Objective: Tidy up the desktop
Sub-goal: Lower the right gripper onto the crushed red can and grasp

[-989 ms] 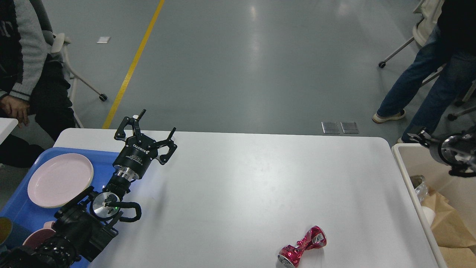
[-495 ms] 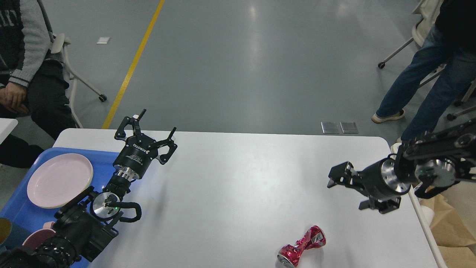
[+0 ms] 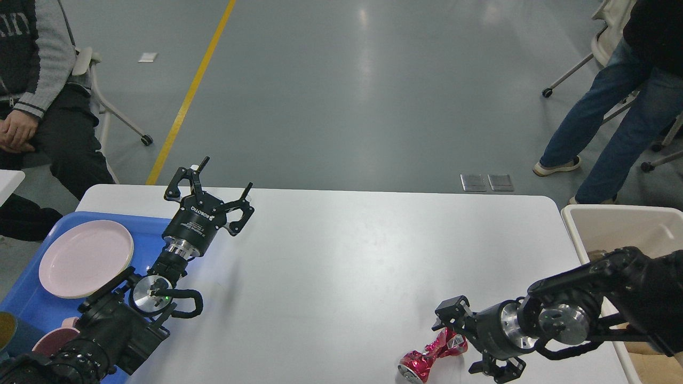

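Observation:
The white desktop (image 3: 347, 256) holds a crushed red can (image 3: 427, 357) lying near its front right edge. My right gripper (image 3: 461, 340) is open and low at the can's right end, with one finger behind the can and one in front of it. Part of the can's right end is hidden by that gripper. My left gripper (image 3: 213, 186) is open and empty, raised above the desktop's back left part, beside the blue tray (image 3: 26, 298).
The blue tray holds a pink plate (image 3: 85, 258), a pink bowl (image 3: 53, 341) and a dark cup (image 3: 8, 330). A cream bin (image 3: 613, 224) with brown paper stands off the right edge. A person sits at far left; another stands at far right.
My right arm has swung from over the bin down and left to the crushed can, gripper open. My left arm has not moved. The can lies in the same place.

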